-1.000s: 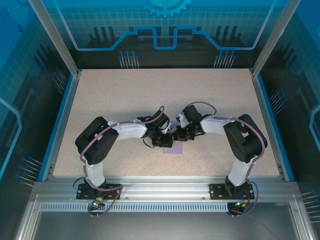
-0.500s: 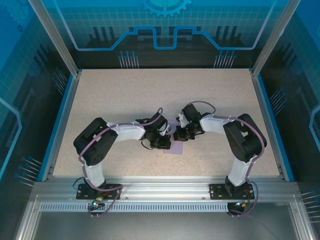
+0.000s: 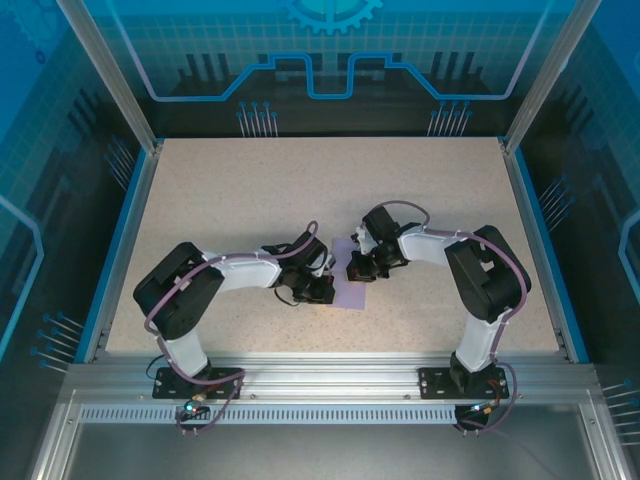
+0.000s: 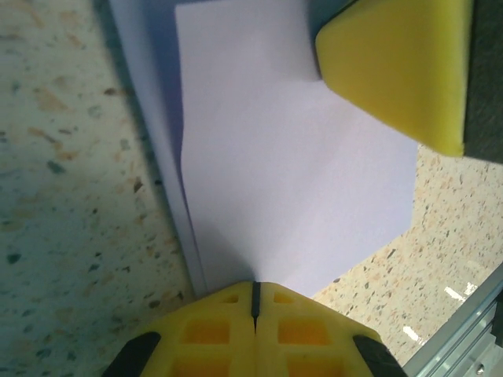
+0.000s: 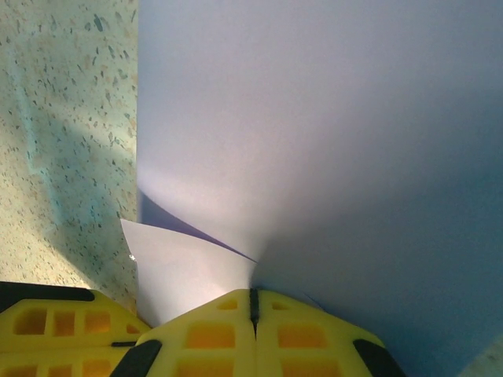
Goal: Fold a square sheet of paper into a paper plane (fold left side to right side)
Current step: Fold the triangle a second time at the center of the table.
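Blue-lit panels (image 3: 330, 50) walled in a speckled beige surface (image 3: 220, 200), with an aluminium rail (image 3: 330, 375) running along its near edge where both arms were bolted down. From where I stood, the two arms bent inward and met near the middle of the surface, a little toward the near side. The square sheet of paper (image 3: 351, 293) lay there between them, pale lavender and plain, partly covered by the two wrists. The left tool (image 3: 322, 290) sat at the sheet's left side and the right tool (image 3: 358, 270) at its far right part, the two close together but not touching. Seen from the left wrist, the left tool's yellow fingers (image 4: 212, 330) were pressed together, the seam between them a thin dark line, and the near corner of the paper ran right up to that seam. Along the paper's left edge a second layer showed beneath the top one, with a shadow between them. Seen from the right wrist, the right tool's fingers (image 5: 212, 330) were likewise closed tight, and the paper spread away from their tips, with a smaller flap of it poking out at the lower left. Whether either tool had the paper pinched or only pressed its closed tips against it, I could not tell.
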`<control>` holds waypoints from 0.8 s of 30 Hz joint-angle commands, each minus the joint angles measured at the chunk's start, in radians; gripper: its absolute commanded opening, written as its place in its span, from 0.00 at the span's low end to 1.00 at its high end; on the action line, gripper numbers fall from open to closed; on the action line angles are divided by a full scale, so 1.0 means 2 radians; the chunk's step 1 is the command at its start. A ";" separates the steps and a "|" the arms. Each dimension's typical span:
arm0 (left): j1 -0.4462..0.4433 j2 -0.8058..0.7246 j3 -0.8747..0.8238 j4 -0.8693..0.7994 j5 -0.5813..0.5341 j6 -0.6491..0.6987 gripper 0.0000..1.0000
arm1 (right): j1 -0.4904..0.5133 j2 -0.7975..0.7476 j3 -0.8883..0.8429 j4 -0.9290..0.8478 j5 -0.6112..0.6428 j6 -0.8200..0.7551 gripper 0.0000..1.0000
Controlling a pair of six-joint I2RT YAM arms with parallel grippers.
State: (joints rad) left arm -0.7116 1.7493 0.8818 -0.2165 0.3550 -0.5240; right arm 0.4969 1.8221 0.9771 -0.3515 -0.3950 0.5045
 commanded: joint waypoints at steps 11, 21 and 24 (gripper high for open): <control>-0.002 -0.026 -0.042 -0.073 -0.031 0.001 0.03 | -0.005 0.023 -0.006 -0.034 0.049 -0.008 0.00; 0.003 -0.068 -0.043 -0.075 -0.023 0.001 0.06 | -0.005 -0.022 0.000 0.001 0.027 -0.001 0.03; 0.015 -0.090 -0.041 -0.067 -0.019 -0.006 0.18 | -0.005 -0.058 0.000 0.006 0.040 0.000 0.14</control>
State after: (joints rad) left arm -0.7040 1.6238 0.8005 -0.3180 0.3172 -0.5240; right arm 0.4957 1.7882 0.9768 -0.3481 -0.3592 0.5079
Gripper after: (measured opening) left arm 0.156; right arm 0.108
